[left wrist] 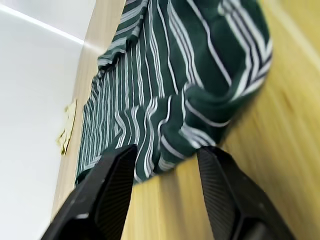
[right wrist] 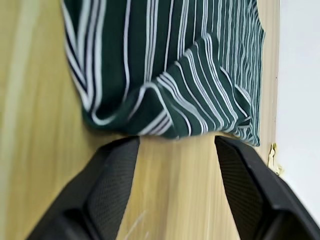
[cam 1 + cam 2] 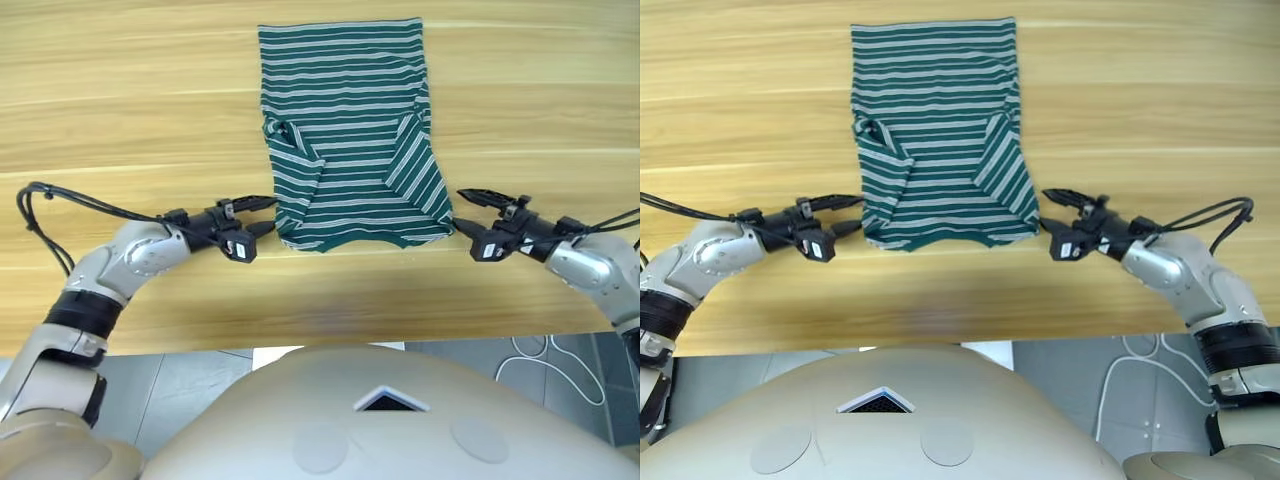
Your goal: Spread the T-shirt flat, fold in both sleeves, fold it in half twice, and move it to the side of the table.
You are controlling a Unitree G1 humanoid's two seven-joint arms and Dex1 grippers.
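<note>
Green-striped T-shirt (image 3: 350, 130), sleeves folded in, reaches the surface's (image 3: 120, 100) far edge. Wrist views reveal bunched shoulder corners just beyond the spread left end effector (image 3: 268, 214) and spread right end effector (image 3: 460, 208).

Silver-grey arms (image 3: 140, 255), looped black cables (image 3: 62, 196), black left hand (image 3: 272, 214) and right hand (image 3: 458, 208).

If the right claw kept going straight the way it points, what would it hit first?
Most likely the near corner of the T-shirt, just ahead of the right gripper.
</note>
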